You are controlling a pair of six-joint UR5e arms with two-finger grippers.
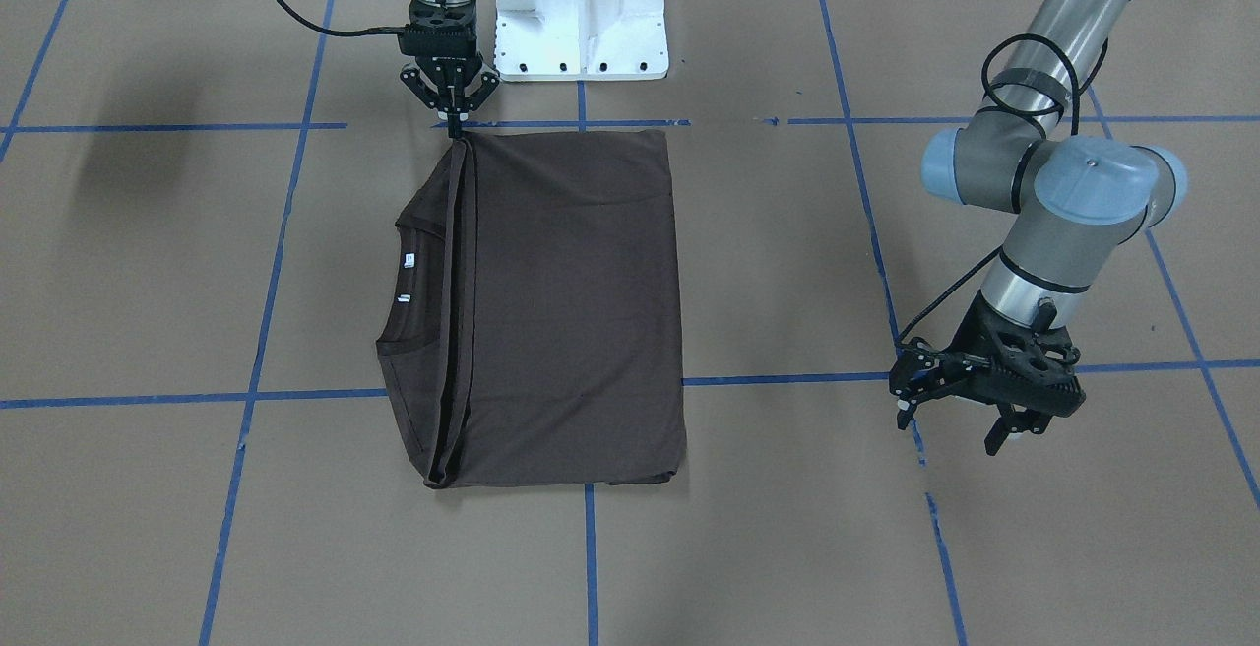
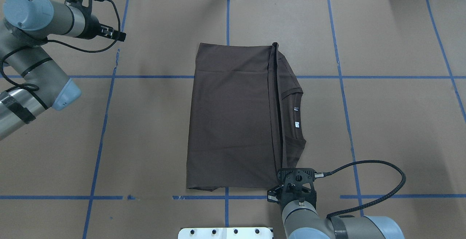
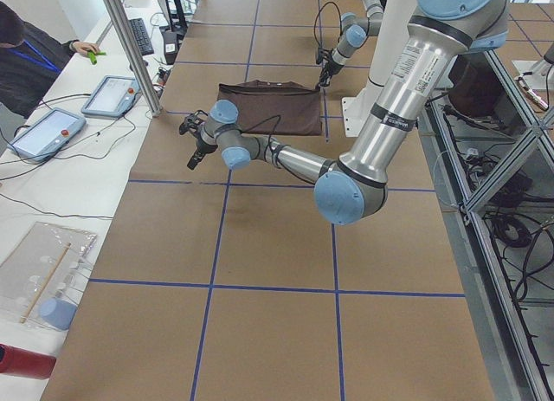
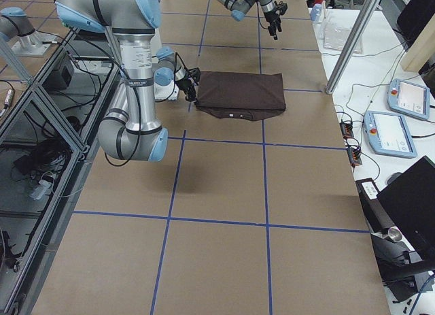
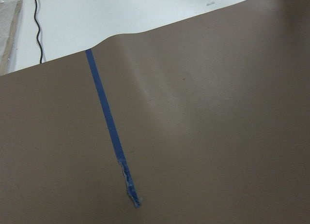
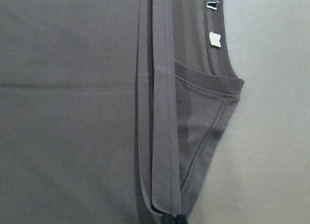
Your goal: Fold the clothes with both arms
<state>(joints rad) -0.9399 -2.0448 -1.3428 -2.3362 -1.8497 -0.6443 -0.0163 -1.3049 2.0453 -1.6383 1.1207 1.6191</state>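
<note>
1. Two failure modes worry me most. Only the right gripper (image 1: 455,122) is on the shirt (image 1: 571,301). If it pulls up or across alone, I expect that one corner to rise while the rest drags, and the rectangle skews.
2. The pinch sits at the very corner tip, where the folded-over hem strip (image 6: 162,112) ends. I can't tell from the wrist view how many layers are in it. If it's only the top one, the layers peel apart on the lift and the fold opens.
3. The collar (image 2: 301,117) side is ragged. The collar, the white tags (image 2: 296,124) and a wedge of cloth stick out past the strip on the robot's right. Folding over that likely leaves a lopsided edge.
4. The left gripper (image 1: 953,429) is well apart from the shirt. It has a long reach to the far corner, and any timing mismatch between the arms would stretch the cloth.
5. Right gripper: fingers closed to a point, clamped on the shirt's near right corner, just beside the tape line (image 1: 630,122) in front of the white base (image 1: 581,6).
6. Left gripper: jaws look apart in the front view, nothing between them, over bare table (image 1: 787,528).
7. Shirt: flat mid-table, folded to a rectangle.
</note>
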